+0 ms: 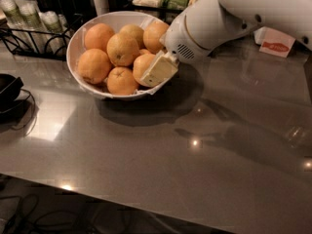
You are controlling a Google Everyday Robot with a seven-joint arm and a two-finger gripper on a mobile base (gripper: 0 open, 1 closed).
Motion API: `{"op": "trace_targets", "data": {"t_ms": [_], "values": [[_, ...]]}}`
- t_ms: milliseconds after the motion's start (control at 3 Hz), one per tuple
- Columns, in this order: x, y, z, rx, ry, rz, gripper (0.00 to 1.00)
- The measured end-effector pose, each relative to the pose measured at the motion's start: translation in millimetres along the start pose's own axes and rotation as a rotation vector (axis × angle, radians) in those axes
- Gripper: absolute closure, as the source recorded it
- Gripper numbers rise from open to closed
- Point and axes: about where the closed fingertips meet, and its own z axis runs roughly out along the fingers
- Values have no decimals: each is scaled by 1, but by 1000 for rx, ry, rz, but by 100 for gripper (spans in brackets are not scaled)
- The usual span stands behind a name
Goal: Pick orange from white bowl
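The white bowl (108, 16) stands at the back left of the grey table and holds several oranges. My gripper (158, 69), cream-coloured on the end of a thick white arm that comes in from the upper right, reaches over the bowl's right rim. It lies against the right side of one orange (140, 64) at the bowl's front right, and hides part of it. Another orange (120, 81) sits just left of that one at the front of the bowl. A larger orange (122, 48) lies on top in the middle.
A black wire rack with cups (29, 28) stands behind the bowl at the left. A black object with a cable (7, 89) sits at the left edge. A white card with a red fish (275, 42) lies at the back right. The grey table (161, 169) stretches to the front.
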Motion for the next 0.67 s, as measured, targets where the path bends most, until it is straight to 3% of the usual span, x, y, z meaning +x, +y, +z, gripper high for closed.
{"op": "trace_targets", "data": {"t_ms": [667], "values": [[1, -2, 19, -16, 7, 7, 34]]}}
